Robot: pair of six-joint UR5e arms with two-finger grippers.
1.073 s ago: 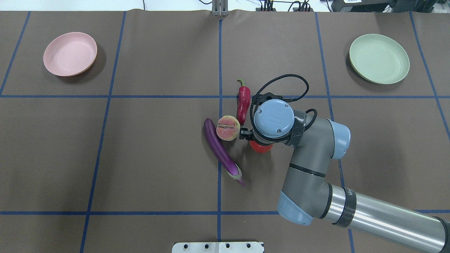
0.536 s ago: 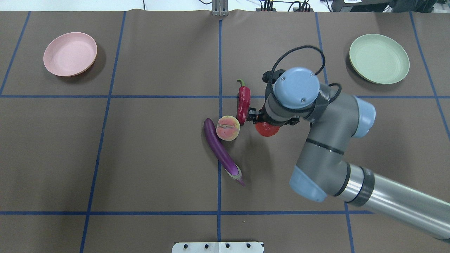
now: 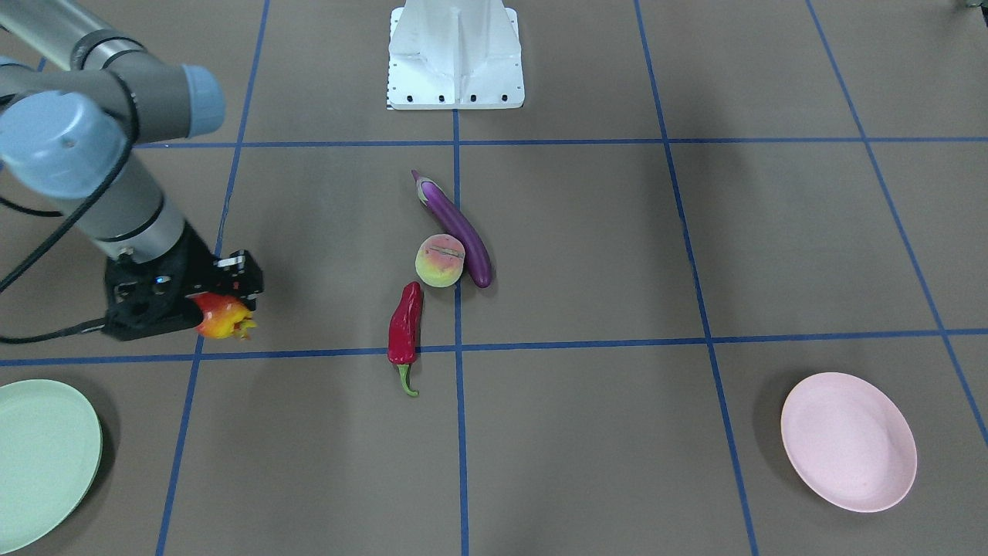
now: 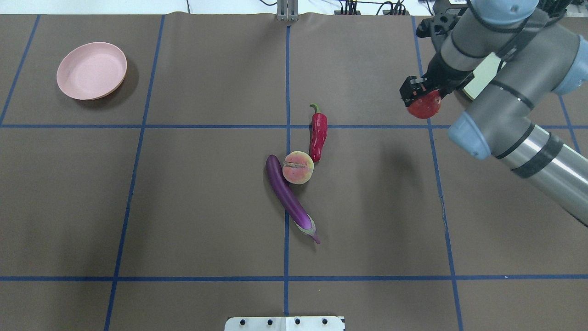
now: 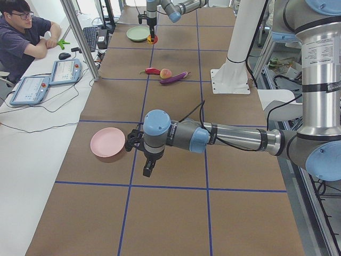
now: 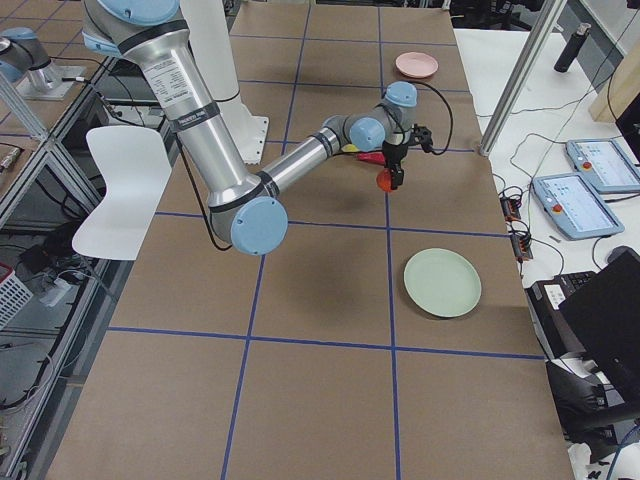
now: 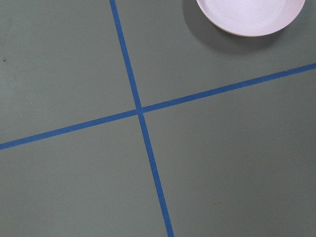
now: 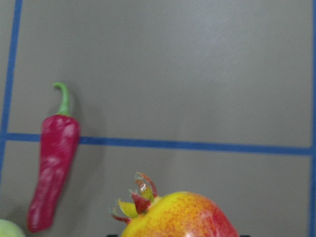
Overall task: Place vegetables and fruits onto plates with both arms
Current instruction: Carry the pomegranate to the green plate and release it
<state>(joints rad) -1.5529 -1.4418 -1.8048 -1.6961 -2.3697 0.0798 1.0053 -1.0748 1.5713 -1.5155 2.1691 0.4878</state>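
The pink plate point(image 4: 91, 70) is seen at the table's far left corner and the mint plate point(image 3: 42, 455) on the right. Only bare surface is shown inside each. The pomegranate point(image 4: 424, 105) is clamped in the right gripper point(image 4: 419, 97) and held above the mat point(image 4: 206, 207), just short of the mint plate's rim. The eggplant point(image 4: 287, 195), peach point(image 4: 298, 168) and chili point(image 4: 318, 135) are grouped at the centre, well apart from both plates. The left gripper point(image 5: 147, 169) is hung near the pink plate; whether its fingers are parted cannot be told.

Two plates point(image 3: 849, 442) point(image 3: 38, 455), two fruits point(image 3: 224, 318) point(image 3: 440, 261), two vegetables point(image 3: 459, 230) point(image 3: 405, 324)
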